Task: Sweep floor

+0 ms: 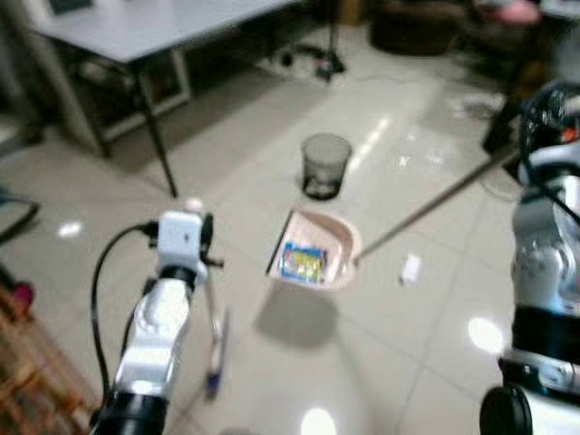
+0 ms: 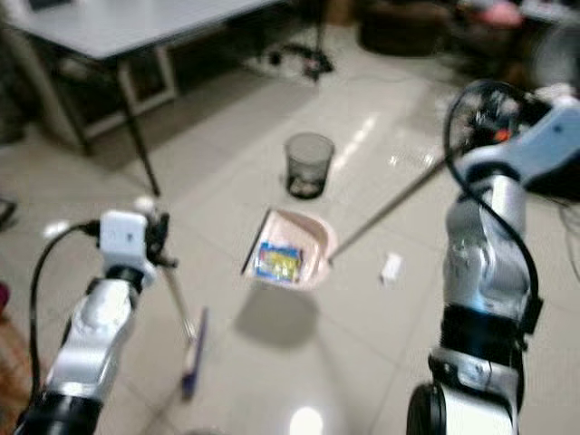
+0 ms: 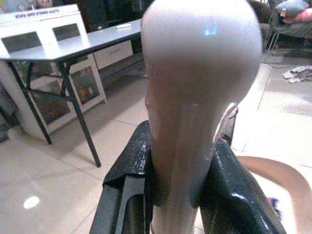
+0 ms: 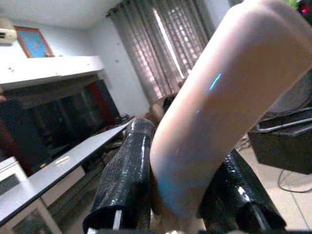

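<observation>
Glossy tiled floor [image 1: 272, 381]; left claw [image 3: 183, 195] clenched on broom handle [image 3: 195, 97], right claw [image 4: 180, 195] on dustpan handle [image 4: 219, 107].

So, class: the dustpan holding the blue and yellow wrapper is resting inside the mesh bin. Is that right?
Not quite. In the left eye view the dustpan with its wrapper is on the near side of the mesh bin, not inside it.

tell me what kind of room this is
Probably a home living room or study area: a glossy tiled floor, a grey table on black legs beside a white cabinet, curtained windows, and a mesh wastebasket near the dustpan.
</observation>
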